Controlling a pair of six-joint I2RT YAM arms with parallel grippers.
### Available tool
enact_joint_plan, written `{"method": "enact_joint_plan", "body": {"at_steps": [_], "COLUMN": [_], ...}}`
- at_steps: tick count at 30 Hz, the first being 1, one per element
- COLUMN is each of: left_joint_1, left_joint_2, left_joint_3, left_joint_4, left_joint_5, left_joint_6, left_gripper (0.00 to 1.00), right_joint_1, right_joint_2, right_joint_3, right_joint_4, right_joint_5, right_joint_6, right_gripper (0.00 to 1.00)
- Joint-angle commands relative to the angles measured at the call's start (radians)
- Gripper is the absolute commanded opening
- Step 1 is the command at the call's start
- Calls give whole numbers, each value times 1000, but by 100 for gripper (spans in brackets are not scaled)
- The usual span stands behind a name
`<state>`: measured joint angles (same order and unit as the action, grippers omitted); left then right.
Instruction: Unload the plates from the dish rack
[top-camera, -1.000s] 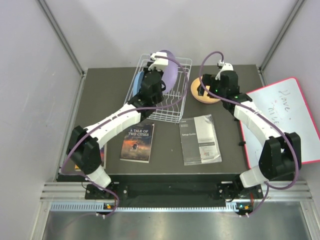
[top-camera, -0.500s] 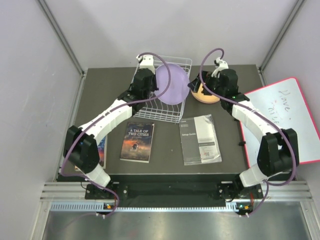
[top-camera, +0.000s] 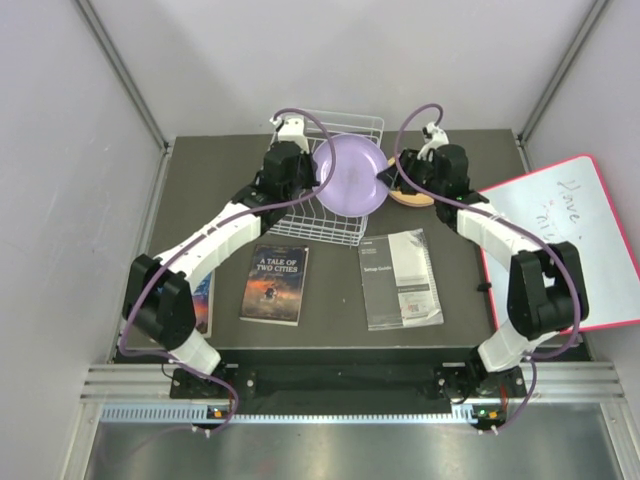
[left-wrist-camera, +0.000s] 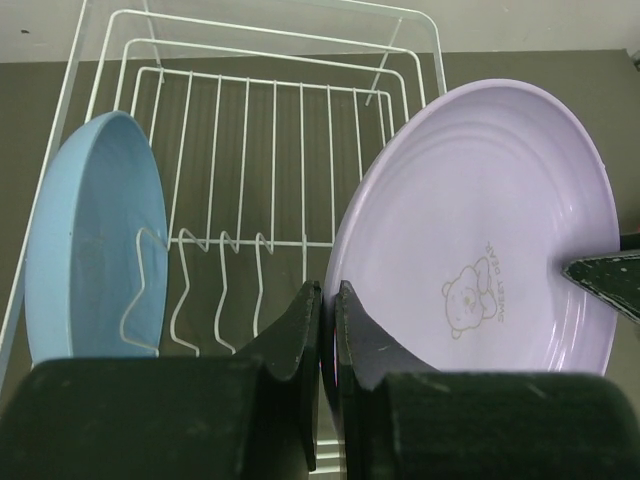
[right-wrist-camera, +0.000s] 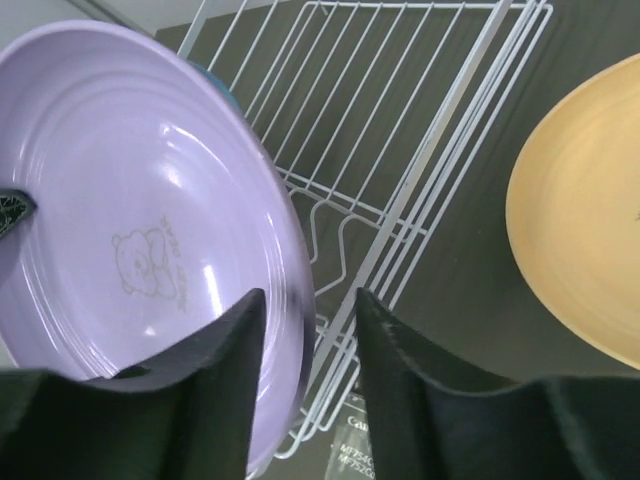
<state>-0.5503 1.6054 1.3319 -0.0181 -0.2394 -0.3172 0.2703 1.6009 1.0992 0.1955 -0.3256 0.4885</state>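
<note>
The lilac purple plate hangs above the right side of the white wire dish rack. My left gripper is shut on its left rim. My right gripper straddles the opposite rim. One finger lies over the plate's face, and a gap shows between the other finger and the rim. A light blue plate stands upright in the rack's left end. An orange-tan plate lies on the table right of the rack.
A dark paperback and a grey setup guide lie on the table in front of the rack. A red-framed whiteboard leans at the right edge. Another book pokes out under the left arm.
My left arm has lifted the purple plate out of the rack and swung it right, face up. The right gripper has left the orange plate, reached the purple rim, and its jaws have narrowed.
</note>
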Motion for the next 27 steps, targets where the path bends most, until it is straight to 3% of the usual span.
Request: {"method": "enact_joint_plan", "body": {"at_steps": [1, 5, 8, 10, 11, 12, 13, 14, 16, 22, 27], "left_joint_1": [6, 10, 13, 16, 19, 21, 24, 32, 42, 89, 113], "left_joint_2": [-61, -62, -67, -79, -84, -87, -90, -94, -110, -154, -165], "left_joint_3": [-8, -25, -48, -63, -74, -77, -80, -88, -102, -163, -186], "left_joint_4": [102, 129, 152, 168, 171, 172, 173, 172, 184, 221, 228], "left_joint_5": [32, 54, 49, 37, 35, 37, 28, 20, 17, -4, -49], "left_joint_6": [-29, -34, -31, -11, 0, 16, 21, 23, 23, 50, 98], "left_gripper": [0, 0, 0, 10, 18, 33, 75, 87, 99, 99, 99], "right_joint_1": [-14, -19, -32, -54, -63, -72, -94, -109, -169, -344, -370], "right_joint_2": [30, 37, 21, -2, -28, -41, -51, -70, -87, -49, 20], "right_joint_3": [21, 7, -5, -19, -21, -16, -12, -6, 1, 60, 122], "right_joint_4": [82, 102, 90, 82, 53, 32, 13, -20, -47, -129, -139], "right_joint_5": [-73, -99, -70, -18, 8, 61, 85, 108, 146, 154, 189], "right_joint_6": [16, 25, 27, 24, 21, 12, -4, -10, -16, -19, -42], "right_gripper": [29, 0, 0, 0, 0, 0, 0, 0, 0, 0, 0]}}
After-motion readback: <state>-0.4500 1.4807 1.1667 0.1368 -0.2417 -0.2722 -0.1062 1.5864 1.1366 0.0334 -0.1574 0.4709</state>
